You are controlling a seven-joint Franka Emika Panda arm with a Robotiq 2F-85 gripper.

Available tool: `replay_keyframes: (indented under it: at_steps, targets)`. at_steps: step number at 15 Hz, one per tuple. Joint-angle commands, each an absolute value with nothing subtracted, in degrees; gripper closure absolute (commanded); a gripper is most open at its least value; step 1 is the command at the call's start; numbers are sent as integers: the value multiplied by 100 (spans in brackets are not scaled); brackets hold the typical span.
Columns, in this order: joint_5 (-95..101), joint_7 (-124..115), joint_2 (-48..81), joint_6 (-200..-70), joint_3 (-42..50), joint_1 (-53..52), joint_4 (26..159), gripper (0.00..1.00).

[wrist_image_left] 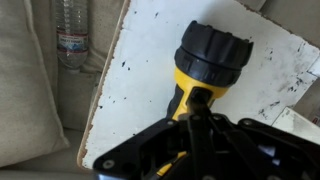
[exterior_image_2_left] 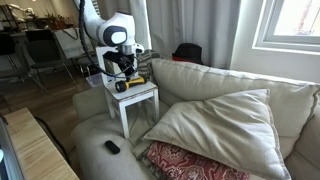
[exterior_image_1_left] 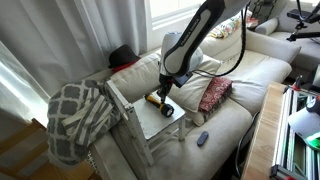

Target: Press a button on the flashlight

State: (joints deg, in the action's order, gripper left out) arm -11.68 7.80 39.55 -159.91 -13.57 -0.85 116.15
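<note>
The tool, a black two-finger unit on the white arm, stands directly over the white, paint-chipped wooden chair seat. Its fingers are drawn together into a single black tip. In the wrist view this tip lies on the yellow body of the flashlight, a short cylinder with a yellow-orange body and a wider black ribbed head. Whether the tip bears down on the body cannot be told. The flashlight lies on its side on the chair seat, directly beneath the tool, with its black head pointing away from the tool base. In both exterior views the tool hangs pointing down, just above the flashlight. The chair seat belongs to a small white chair standing on the beige fabric couch. A clear plastic bottle lies on the couch fabric beyond the chair seat edge, well apart from the tool. A small flat dark object rests on the couch seat, well apart from the tool. A red patterned pillow lies on the couch seat near the tool. A grey-and-white patterned blanket hangs on the far side of the chair seat.
</note>
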Motion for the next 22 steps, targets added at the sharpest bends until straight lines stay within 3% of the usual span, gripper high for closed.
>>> replay_keyframes:
  at_steps: [1,22]
  targets:
    - [-1115,707,3949,-16050,-1387,-81,11708,100]
    - [-635,215,4348,-15396,-786,-720,11244,100]
